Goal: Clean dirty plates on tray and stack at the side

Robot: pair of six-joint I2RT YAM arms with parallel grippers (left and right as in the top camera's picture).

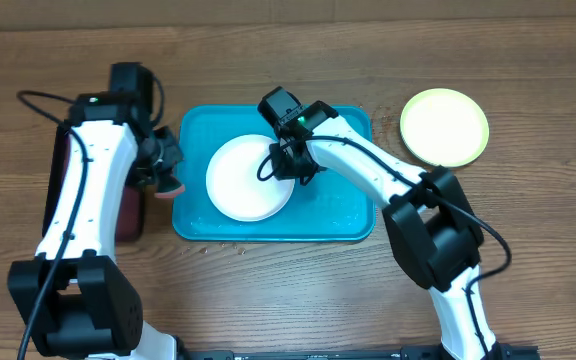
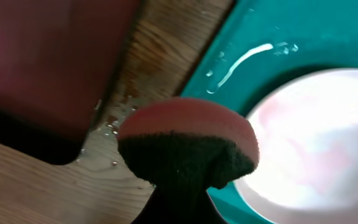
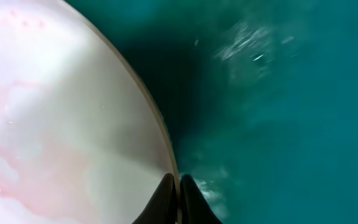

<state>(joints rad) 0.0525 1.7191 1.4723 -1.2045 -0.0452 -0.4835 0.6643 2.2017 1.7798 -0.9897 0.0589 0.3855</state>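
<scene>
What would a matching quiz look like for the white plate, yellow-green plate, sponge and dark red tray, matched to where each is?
Things: 1 white plate; 2 yellow-green plate; 3 sponge; 4 dark red tray.
Places: A in the left gripper; B on the teal tray; C right of that tray; D left of that tray.
Pairs: 1-B, 2-C, 3-A, 4-D.

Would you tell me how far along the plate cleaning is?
Done: yellow-green plate sits beside the teal tray, looking clean. In hand: right claw pinches white plate at its rim; left claw holds a sponge. Left: wiping that plate's pink smears, then stacking.
</scene>
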